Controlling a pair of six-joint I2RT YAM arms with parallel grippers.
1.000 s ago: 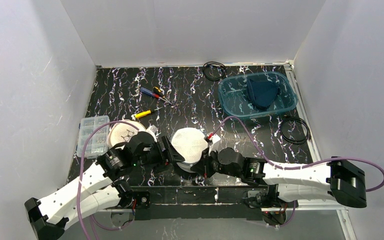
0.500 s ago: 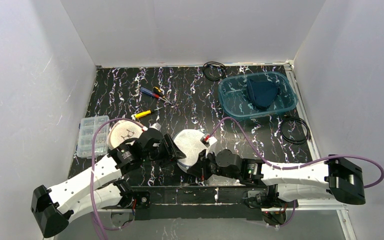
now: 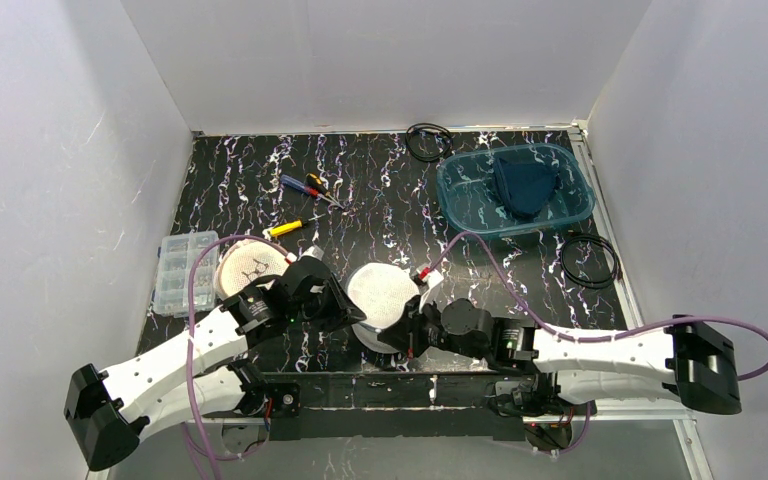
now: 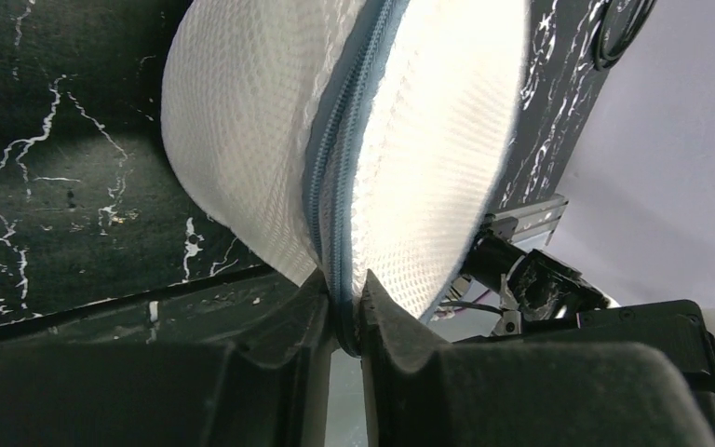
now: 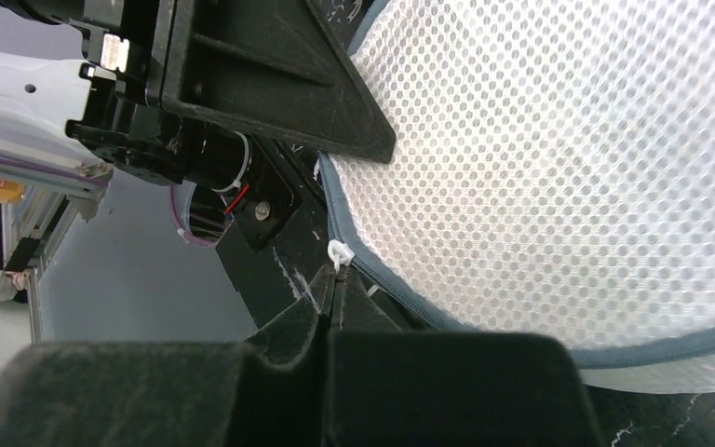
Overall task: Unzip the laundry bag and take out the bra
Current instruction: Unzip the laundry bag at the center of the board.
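Observation:
The laundry bag point(image 3: 380, 290) is a round white mesh pouch with a grey-blue zipper point(image 4: 340, 158) round its rim, held up on edge near the table's front. My left gripper point(image 3: 352, 312) is on its left side. In the left wrist view the left gripper point(image 4: 343, 289) is shut on the bag's zipper seam, and the mesh point(image 4: 242, 140) bulges above the fingers. My right gripper point(image 3: 407, 325) is on the bag's right side. In the right wrist view it point(image 5: 333, 275) is shut on the white zipper pull point(image 5: 338, 251) at the bag's point(image 5: 568, 168) edge. The bra is hidden.
A second round mesh disc point(image 3: 250, 268) lies to the left, beside a clear parts box point(image 3: 182, 270). Screwdrivers point(image 3: 305, 187) lie mid-table. A blue tub point(image 3: 560, 215) holding dark cloth point(image 3: 522, 185) stands at the back right. Black cable coils point(image 3: 428, 140) point(image 3: 588, 260) lie near it.
My left gripper has stayed at the bag and closed from wide open onto its zipper seam. The right gripper has stayed shut on the pull.

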